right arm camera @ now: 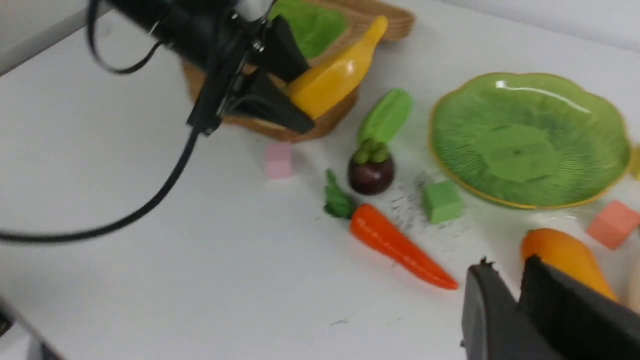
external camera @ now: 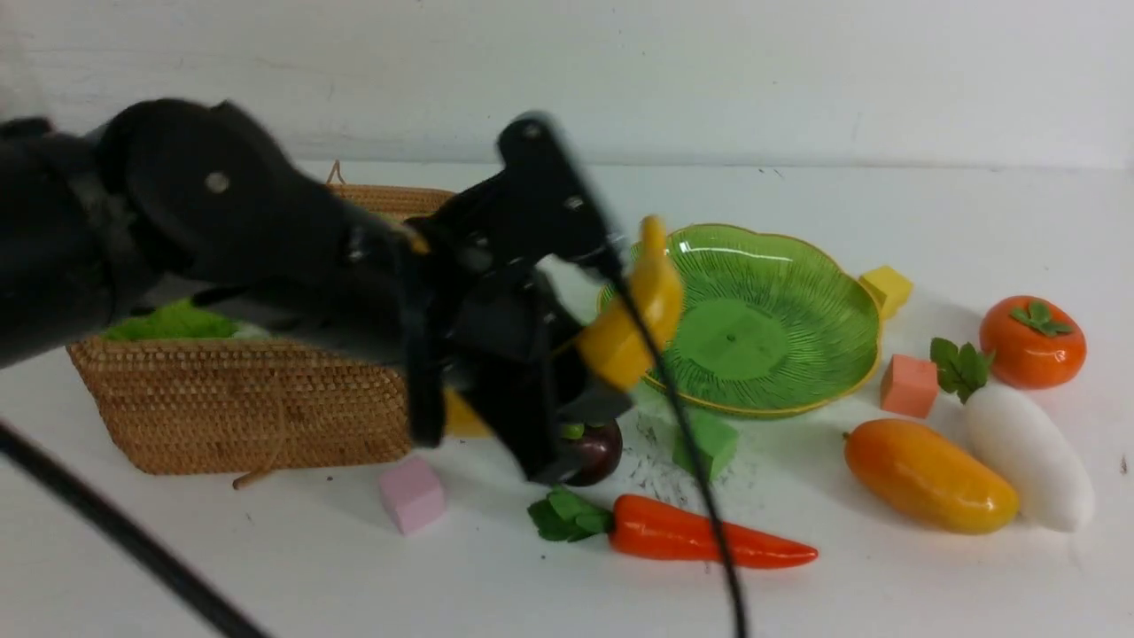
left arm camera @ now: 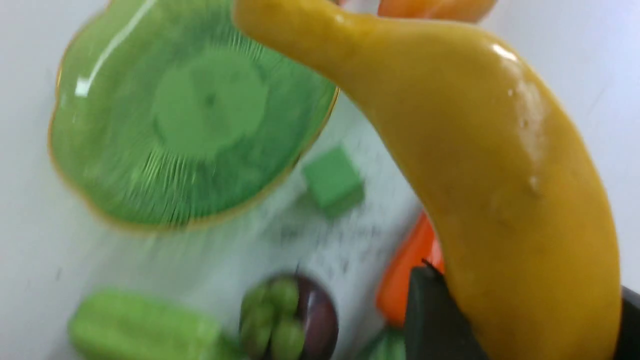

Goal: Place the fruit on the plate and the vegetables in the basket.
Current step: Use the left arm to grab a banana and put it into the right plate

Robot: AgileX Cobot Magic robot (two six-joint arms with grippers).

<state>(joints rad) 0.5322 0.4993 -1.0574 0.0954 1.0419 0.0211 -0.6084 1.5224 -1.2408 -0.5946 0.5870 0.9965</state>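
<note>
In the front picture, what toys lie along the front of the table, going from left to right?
Pink cube → carrot → mango → white radish.

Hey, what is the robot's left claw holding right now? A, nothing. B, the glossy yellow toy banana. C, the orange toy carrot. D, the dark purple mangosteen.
B: the left claw is shut on the glossy yellow toy banana, holding it clear of the white table.

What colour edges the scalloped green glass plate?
Gold: a thin line rims the scalloped green glass plate, clearest in the front view.
</note>
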